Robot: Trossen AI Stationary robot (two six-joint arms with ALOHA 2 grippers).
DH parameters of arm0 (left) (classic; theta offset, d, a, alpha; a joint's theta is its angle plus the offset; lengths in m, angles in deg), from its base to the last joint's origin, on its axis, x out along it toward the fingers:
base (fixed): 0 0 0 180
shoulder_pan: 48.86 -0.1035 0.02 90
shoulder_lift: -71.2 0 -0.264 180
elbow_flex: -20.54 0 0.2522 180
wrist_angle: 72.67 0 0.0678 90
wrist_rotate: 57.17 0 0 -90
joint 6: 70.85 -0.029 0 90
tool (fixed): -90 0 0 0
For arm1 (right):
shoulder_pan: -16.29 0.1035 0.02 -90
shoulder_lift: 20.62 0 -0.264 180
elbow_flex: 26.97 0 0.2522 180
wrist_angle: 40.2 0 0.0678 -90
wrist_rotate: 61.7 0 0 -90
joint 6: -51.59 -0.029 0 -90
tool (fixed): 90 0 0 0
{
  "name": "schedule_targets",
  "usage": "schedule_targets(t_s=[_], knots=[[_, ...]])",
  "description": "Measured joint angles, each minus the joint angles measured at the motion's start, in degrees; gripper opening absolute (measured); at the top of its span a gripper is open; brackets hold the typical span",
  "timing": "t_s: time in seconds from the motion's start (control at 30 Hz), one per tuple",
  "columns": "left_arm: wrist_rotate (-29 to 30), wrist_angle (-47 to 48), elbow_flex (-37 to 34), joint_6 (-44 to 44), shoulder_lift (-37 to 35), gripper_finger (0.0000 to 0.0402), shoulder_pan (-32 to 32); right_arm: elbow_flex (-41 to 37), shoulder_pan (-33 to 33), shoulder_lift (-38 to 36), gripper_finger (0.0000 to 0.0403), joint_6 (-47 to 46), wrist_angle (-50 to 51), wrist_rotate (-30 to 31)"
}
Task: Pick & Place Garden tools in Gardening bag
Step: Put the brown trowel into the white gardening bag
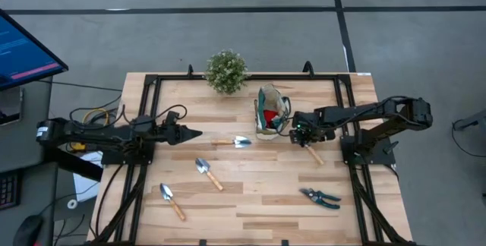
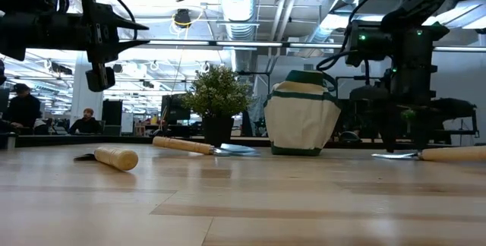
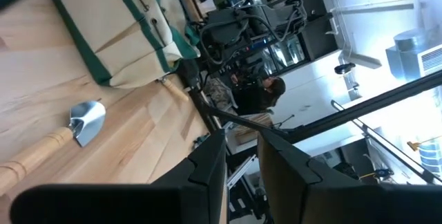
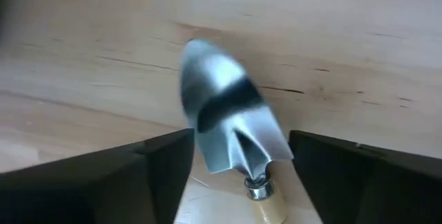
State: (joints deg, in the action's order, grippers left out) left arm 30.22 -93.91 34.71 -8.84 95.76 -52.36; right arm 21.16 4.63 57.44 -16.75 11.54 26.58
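A large open-plan lab or office: exposed ceiling ducts (image 2: 241,3) hang above the wooden table (image 2: 243,200), with seated people (image 2: 23,109) behind it.

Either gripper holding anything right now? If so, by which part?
Nothing held. The right gripper is open, its fingers either side of a trowel lying on the table, near the blade's neck. The left gripper holds nothing.

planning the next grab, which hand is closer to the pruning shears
Right. The right hand hovers by the gardening bag, over a trowel, with the pruning shears lying nearer the table's front edge. The left hand is across the table, farther off.
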Motion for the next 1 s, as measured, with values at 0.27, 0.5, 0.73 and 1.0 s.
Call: schedule_targets(t_s=[0.27, 0.5, 0.73, 1.0], knots=[[0.0, -0.16, 0.0, 0.01, 0.0, 0.0085, 0.0, 0.0, 0.0, 0.0, 0.0099, 3.83, -1.22, 0.0], [0.0, -0.2, 0.0, -0.01, 0.0, 0.0085, 0.0, 0.0, -0.07, 0.0, 0.0021, 7.46, -1.2, -2.03], [0.02, -1.09, 0.0, 0.21, 0.0, 0.0085, 0.0, 0.01, -0.04, 0.0, 0.0002, 6.04, -1.2, -2.93], [-0.66, -2.41, 3.22, 2.31, 0.52, 0.0028, 1.52, 4.08, 0.0, 0.0, 0.0001, 6.64, -0.94, -1.32]])
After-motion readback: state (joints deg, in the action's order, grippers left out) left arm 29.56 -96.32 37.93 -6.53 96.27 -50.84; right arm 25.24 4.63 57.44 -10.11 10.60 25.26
